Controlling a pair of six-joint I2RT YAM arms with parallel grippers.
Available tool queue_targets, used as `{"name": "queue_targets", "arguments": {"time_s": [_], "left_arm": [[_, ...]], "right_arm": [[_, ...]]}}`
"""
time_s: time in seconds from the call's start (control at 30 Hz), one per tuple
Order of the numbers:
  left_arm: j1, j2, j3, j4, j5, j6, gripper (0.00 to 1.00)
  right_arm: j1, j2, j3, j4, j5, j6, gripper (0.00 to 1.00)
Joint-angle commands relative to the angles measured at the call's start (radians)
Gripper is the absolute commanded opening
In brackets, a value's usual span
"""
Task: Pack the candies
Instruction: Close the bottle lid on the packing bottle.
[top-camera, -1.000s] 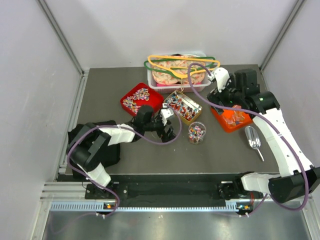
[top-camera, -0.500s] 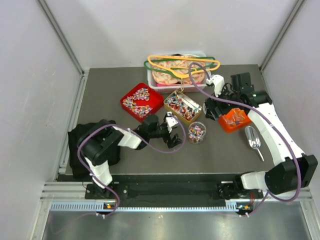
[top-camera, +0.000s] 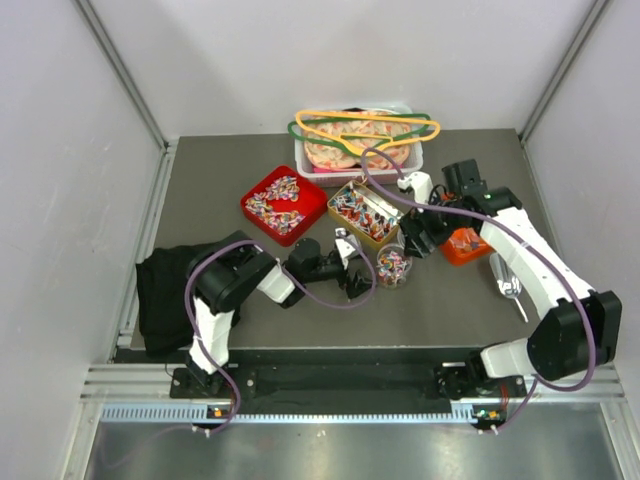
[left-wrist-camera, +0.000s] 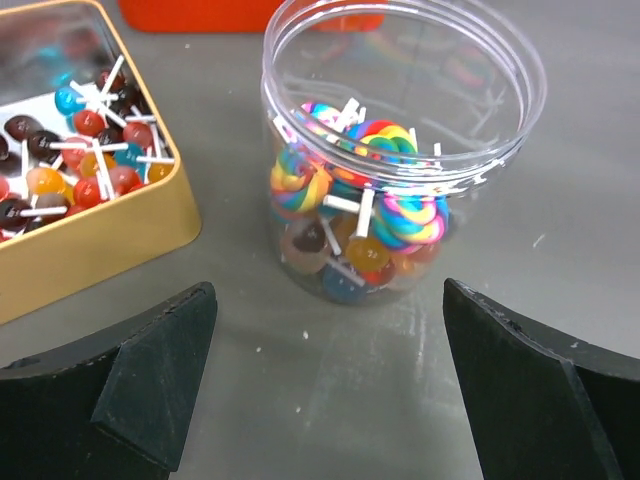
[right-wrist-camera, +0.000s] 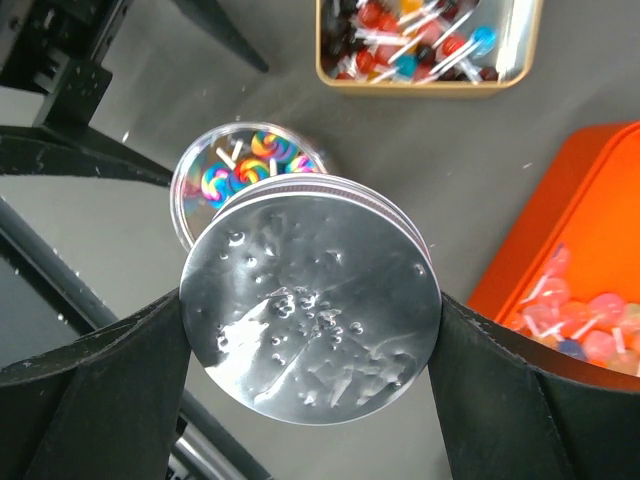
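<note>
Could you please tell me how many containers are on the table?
5: red tin at left, gold tin beside it, clear jar before that, orange tray at right, white bin at back. Others may be hidden.

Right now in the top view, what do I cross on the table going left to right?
Black cloth → red tray → gold tin → orange tray → metal scoop. Clear jar left out: it overlaps the tin's span.
</note>
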Motion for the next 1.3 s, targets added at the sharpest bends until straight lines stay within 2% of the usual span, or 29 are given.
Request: {"name": "queue_targets", "arguments": {"time_s": [0.0,0.6,0.8,0.93,1.03,1.27], "left_arm": [[-0.028,0.026,-0.014,0.181,0.008,-0.024,0.99],[-0.102,0.195,0.043,0.337,-0.027,-0.028,0.99],[-0.108,0.252,0.037,0.469,-0.049,-0.030,0.99],[-0.113,0.261,0.052,0.442,-0.053,-0.024,0.99],[-0.113,0.275,0.054,0.492,-0.046,-0.025,0.99],[-0.114,0.308,0.069,0.545,-0.047,-0.028,0.99]], "right_arm": [[0.005,0.010,-0.012,0.035,-0.061,-0.008,0.66],[0.014,0.047,-0.048,0.021,-0.153,-0.002,0.65],[0.017,0.065,-0.060,0.038,-0.100,0.001,0.66],[0.040,0.094,-0.075,0.059,-0.068,0.007,0.65],[0.086,0.091,-0.108,0.102,-0.003,0.006,0.65],[0.125,0.121,-0.082,0.107,0.027,0.017,0.65]]}}
